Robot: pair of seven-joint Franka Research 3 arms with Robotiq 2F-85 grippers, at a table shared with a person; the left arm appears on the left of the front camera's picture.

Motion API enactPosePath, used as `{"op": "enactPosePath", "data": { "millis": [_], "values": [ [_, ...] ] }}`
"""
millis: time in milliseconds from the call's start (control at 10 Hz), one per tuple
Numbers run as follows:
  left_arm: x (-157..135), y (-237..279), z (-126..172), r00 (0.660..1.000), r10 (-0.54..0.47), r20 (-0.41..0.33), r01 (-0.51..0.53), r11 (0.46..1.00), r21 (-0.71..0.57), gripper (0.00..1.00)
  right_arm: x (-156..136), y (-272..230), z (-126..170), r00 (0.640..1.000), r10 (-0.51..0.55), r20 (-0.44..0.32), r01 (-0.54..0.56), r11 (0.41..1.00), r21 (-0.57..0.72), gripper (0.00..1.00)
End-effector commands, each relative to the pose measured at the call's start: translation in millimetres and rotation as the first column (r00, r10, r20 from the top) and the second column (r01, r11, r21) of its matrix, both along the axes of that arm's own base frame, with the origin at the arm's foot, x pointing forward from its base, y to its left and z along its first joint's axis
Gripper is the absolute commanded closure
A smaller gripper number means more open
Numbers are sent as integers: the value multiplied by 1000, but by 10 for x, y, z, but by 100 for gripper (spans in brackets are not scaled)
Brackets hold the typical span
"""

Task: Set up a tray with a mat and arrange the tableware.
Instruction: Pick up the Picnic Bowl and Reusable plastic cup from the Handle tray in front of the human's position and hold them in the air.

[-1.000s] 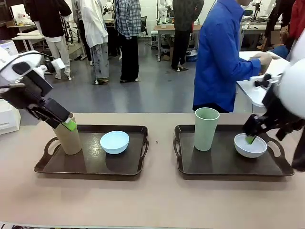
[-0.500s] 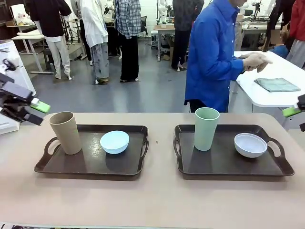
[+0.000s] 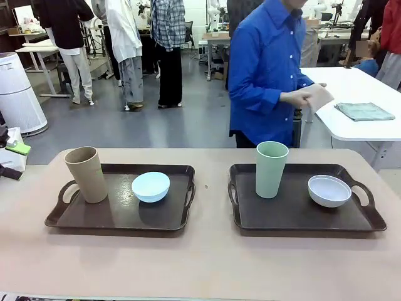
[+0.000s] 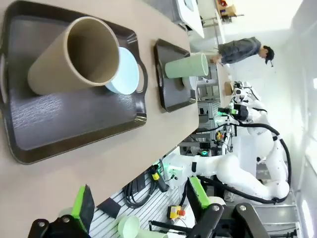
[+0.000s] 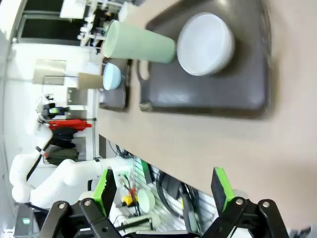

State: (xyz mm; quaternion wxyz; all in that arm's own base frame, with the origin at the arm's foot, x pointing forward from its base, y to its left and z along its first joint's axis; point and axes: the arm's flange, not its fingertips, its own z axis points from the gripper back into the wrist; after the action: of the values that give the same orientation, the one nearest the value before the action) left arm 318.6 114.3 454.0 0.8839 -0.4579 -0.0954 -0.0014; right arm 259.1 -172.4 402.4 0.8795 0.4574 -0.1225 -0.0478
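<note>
Left jaws: wide apart, holding nothing, well apart from the left tray [image 3: 119, 221]. Right jaws: wide apart too, empty, well apart from the right tray [image 3: 301, 221]. On the left tray: brown cup [image 3: 86, 174] standing up, blue bowl [image 3: 150, 186] just beside it. On the right tray: green cup [image 3: 271, 169] standing up, white bowl [image 3: 329, 190] near it, not touching. Both trays side by side on the worktop [image 3: 207, 263], and behind it a person in a blue shirt [image 3: 266, 69].

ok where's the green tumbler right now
In the front view, the sage green tumbler stands upright at the back left of the right-side tray, with the pale grey-white bowl to its right on the same tray.
</note>
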Motion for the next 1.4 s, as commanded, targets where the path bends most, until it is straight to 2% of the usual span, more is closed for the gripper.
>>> {"op": "enactPosePath", "data": {
  "millis": [0,200,400,700,900,1000,1100,1300],
  "values": [
    [-53,-69,64,1000,-6,1,6,999,54,0,-127,-48,51,1000,4,-30,-6,997,-78,0],
    [-28,-121,81,1000,-13,1,13,995,97,0,-97,-52,79,999,-45,-27,43,997,-71,0],
    [-27,-38,58,999,39,-15,-37,993,114,0,-136,-82,77,998,-67,-23,65,996,-63,0],
    [-6,-84,127,998,68,-10,-65,981,184,0,-153,-36,49,997,-72,-29,70,995,-75,0],
    [-25,-58,122,997,74,-17,-68,970,235,0,-193,42,81,998,-70,-6,69,993,-99,0],
    [-25,-66,123,996,83,-23,-74,959,275,0,-132,-116,68,998,-51,-29,49,996,-78,0],
    [30,-44,125,999,54,-3,-52,981,185,0,-132,-116,68,998,-51,-29,49,996,-78,0],
    [30,-44,125,999,54,-3,-52,981,185,0,-132,-116,68,998,-51,-29,49,996,-78,0]
  ]
}}
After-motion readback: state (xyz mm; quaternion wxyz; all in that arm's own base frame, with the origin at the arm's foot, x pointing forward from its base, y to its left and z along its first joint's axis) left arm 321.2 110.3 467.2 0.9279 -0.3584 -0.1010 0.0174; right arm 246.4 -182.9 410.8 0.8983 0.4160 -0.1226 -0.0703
